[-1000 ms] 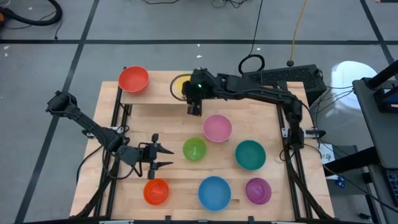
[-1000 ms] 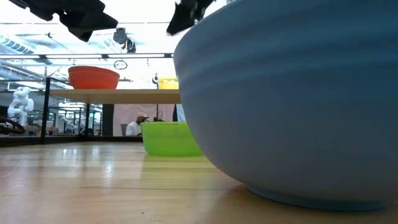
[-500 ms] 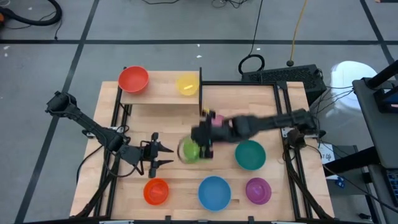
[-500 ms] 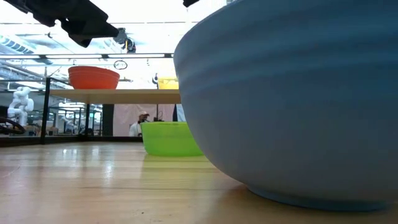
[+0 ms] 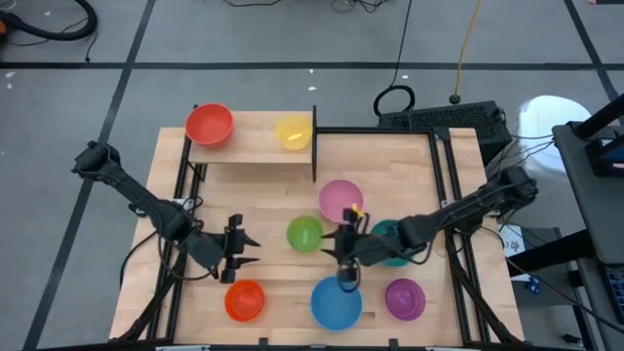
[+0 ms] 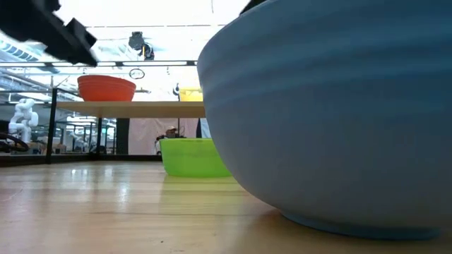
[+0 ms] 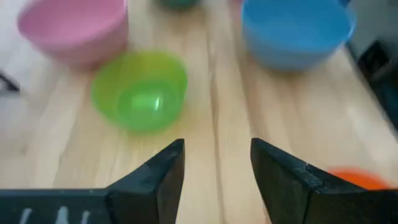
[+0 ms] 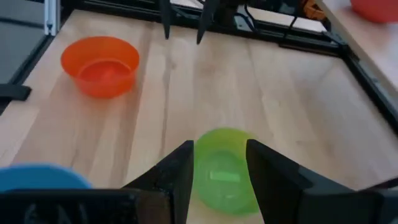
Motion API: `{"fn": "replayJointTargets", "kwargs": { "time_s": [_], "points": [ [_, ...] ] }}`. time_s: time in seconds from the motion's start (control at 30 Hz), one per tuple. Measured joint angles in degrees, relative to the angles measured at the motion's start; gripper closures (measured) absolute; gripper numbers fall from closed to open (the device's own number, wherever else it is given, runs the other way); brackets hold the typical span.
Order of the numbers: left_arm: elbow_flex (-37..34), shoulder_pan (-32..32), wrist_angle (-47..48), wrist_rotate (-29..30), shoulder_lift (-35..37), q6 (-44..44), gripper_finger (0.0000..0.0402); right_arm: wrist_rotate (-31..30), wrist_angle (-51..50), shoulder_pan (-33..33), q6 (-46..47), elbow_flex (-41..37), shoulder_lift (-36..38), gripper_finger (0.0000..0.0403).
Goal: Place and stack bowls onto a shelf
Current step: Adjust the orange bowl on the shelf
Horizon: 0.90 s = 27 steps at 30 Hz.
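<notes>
Right gripper [image 5: 343, 255] hangs empty, fingers apart, near the small round green plastic bowl [image 5: 304, 233] mid-table beside the pink bowl [image 5: 340, 199]. I judge it light, stiff and slick, so I'd pinch its rim. My left gripper [image 5: 240, 252], also spread, waits above the orange bowl [image 5: 245, 299].

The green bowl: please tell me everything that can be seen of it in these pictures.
The green bowl is small, round and one solid lime colour, smooth and glossy like plastic. It stands upright and empty on the wooden tabletop, not stacked. The pink bowl is close beside it, toward the shelf. Nothing touches it. The right gripper, open, hovers beside it; the right wrist view shows the bowl ahead between its fingers.
</notes>
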<state>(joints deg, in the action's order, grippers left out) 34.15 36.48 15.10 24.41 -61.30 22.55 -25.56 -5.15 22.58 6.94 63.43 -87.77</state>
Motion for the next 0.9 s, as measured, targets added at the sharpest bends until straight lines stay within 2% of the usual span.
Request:
{"fn": "replayJointTargets", "kwargs": {
  "time_s": [0.1, 0.23, 0.3, 0.6, 0.9],
  "points": [
    [1.77, 0.99, 6.03, 0.79, -0.08, 2.51, 0.0213, 0.00, 8.63, 1.02, 0.33, -7.46, 2.89, 0.0264],
    [5.73, -0.98, 12.98, 9.40, -0.06, 5.90, 0.0213, -0.24, 20.73, 1.59, -0.02, -15.05, 5.02, 0.0264],
    [8.77, -4.00, 16.46, 11.62, -0.06, 8.22, 0.0213, -0.25, 25.70, 1.54, -0.57, -17.51, 5.20, 0.0264],
    [23.45, -25.33, 33.97, 12.21, -0.15, 6.28, 0.0213, -0.05, 27.07, 1.68, -0.77, -18.83, 5.34, 0.0264],
    [31.30, -49.71, 45.54, 11.97, -0.19, 2.89, 0.0213, -0.09, 27.02, 1.92, -2.08, -18.83, 5.34, 0.0264]
  ]
}}
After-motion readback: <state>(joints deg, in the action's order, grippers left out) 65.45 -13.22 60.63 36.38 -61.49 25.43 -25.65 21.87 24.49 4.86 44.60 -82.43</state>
